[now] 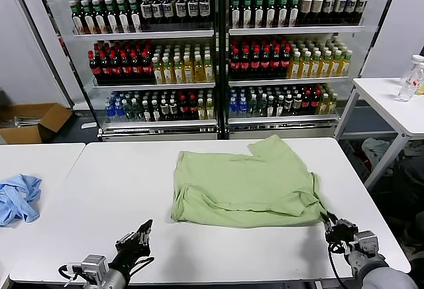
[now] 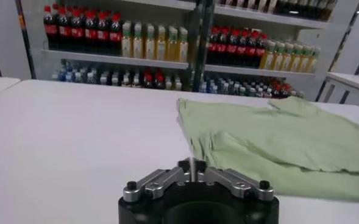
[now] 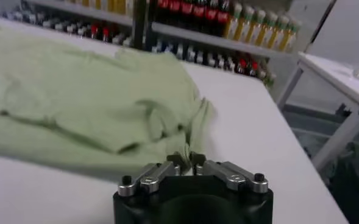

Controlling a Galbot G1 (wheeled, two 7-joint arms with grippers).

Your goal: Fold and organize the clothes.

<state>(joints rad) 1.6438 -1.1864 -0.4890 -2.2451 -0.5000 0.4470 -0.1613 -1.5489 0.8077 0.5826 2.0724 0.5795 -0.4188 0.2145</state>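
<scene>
Evenly lit from overhead, bright. Mild sheen on the white rectangular bench [image 1: 132, 189]. Soft shadow under the rumpled pale-green cotton T-shirt [image 1: 248, 183]. Both wrist views soft, shelved drinks bottles [image 2: 136, 39] blurred.

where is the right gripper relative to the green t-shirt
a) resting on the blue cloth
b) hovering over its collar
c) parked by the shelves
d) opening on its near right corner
d: the right gripper is opening on the near right corner of the T-shirt, with cloth between its fingertips.
</scene>
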